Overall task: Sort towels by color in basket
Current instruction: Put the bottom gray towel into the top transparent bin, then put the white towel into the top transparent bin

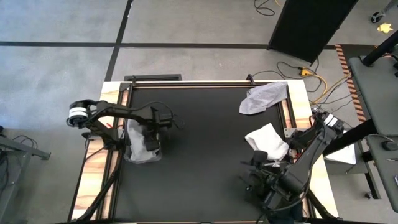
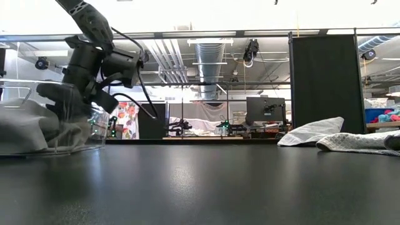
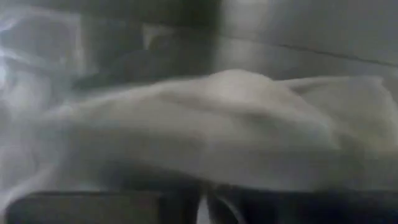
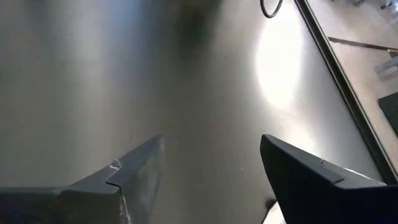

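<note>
Pale grey cloth is seen heaped inside a clear basket (image 1: 133, 154) at the left edge of the black worktop (image 1: 205, 155), and the left gripper (image 1: 151, 140) is lowered into that basket, right over the heap. Whether its fingers are spread or pressed together cannot be told; in the left wrist view the light towel in the basket (image 3: 236, 124) is shown, filling much of the frame and lying directly against the camera's outlook.

The step in hand is judged to be the placing of a light towel among its like. To do it well, the cloth should be released low in the basket, so that no corner is left draped over the clear wall, and the arm should then be lifted straight up so that nothing is dragged out with it.

Two more light towels are left on the right side of the worktop: a crumpled grey towel (image 1: 264, 98) near the far right corner and a folded white towel (image 1: 268, 140) nearer the front. Both lie well apart from the left gripper. The right gripper (image 1: 258, 177) is held low over bare worktop, with its fingers (image 4: 317, 180) spread and nothing between them; the folded white towel lies near it. No dark towel is made out in any view.
</note>
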`<state>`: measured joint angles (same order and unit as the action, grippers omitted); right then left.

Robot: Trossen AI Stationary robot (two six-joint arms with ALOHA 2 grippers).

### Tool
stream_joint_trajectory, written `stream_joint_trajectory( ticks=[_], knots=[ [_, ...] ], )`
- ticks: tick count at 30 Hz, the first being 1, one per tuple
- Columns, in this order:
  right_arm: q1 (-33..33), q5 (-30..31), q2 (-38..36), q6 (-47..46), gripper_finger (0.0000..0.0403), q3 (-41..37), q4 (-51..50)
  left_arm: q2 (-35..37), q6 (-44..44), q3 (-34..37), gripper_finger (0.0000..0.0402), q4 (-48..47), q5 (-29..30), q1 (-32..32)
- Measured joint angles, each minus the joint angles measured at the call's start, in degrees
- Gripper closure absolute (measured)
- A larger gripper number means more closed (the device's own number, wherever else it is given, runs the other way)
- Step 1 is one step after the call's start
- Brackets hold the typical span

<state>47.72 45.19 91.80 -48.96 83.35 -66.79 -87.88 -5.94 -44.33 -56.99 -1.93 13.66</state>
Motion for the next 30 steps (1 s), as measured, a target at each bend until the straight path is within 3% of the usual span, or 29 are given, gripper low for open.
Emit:
stream_joint_trajectory(
  ticks=[8, 14, 19, 27, 30],
  knots=[
    [-2.74, 3.18, -0.84, 2.76, 0.0116, -0.06, -1.82, 1.10, -2.87, -1.01, 0.0262, -6.49, -0.55, -0.68],
    [-8.63, 4.05, -0.93, -4.42, 0.0110, -3.14, -1.87, 3.53, -4.67, -2.51, 0.0258, -7.52, -0.58, -2.56],
    [-16.67, -3.56, -0.93, -6.96, 0.0117, -5.29, -2.06, 7.82, -6.39, -2.56, 0.0257, -7.34, -0.60, -3.51],
    [-32.08, -22.00, -0.93, -0.97, 0.0135, -11.44, -3.95, 17.12, -9.49, -2.46, 0.0228, -8.41, -0.09, -4.43],
    [-34.47, -24.16, -0.95, -1.45, 0.0145, -15.95, -5.94, 21.39, -12.07, -2.38, 0.0221, -6.49, 2.30, -5.30]
  ],
)
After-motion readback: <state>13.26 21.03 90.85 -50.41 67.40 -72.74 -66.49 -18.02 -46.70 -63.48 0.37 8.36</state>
